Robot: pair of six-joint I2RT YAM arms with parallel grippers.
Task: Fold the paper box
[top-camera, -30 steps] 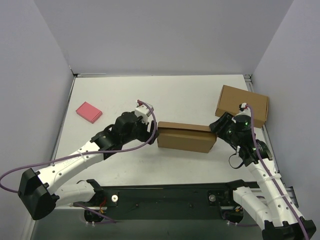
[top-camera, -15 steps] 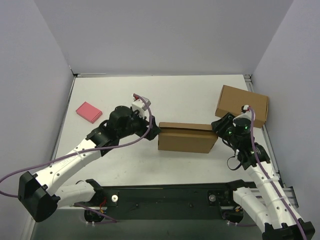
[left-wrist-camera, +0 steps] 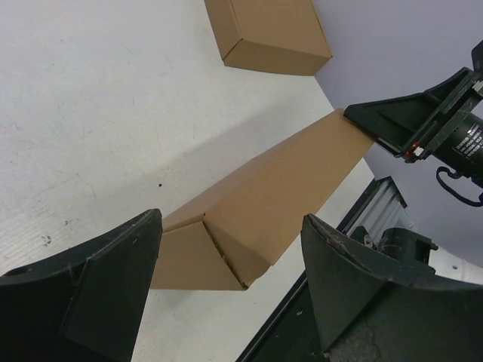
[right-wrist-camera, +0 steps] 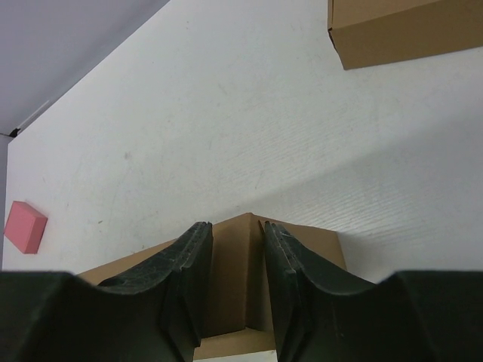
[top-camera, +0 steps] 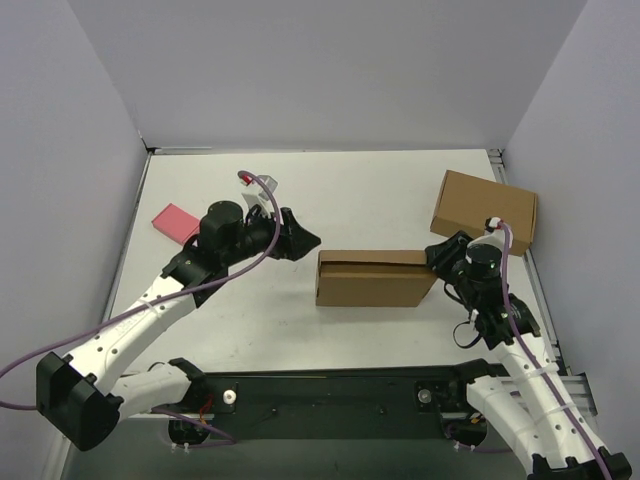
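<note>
The paper box (top-camera: 370,278) lies as a closed oblong brown box in the middle of the table. It also shows in the left wrist view (left-wrist-camera: 279,181), where its near end has a diagonal fold. My left gripper (top-camera: 306,240) (left-wrist-camera: 230,219) is wide open and empty, a short way left of the box's left end. My right gripper (top-camera: 436,258) (right-wrist-camera: 234,224) is at the box's right end. Its jaws stand narrow on either side of a corner ridge of the paper box (right-wrist-camera: 317,249), with a thin gap still showing on one side.
A second, fully formed brown box (top-camera: 485,208) (left-wrist-camera: 268,34) (right-wrist-camera: 400,30) sits at the back right, just behind my right arm. A small pink block (top-camera: 176,222) (right-wrist-camera: 24,226) lies at the left. Grey walls close off three sides of the table (top-camera: 380,190).
My left gripper has risen, off the box's left end, and stays open. My right gripper's jaws have narrowed at the box's right end.
</note>
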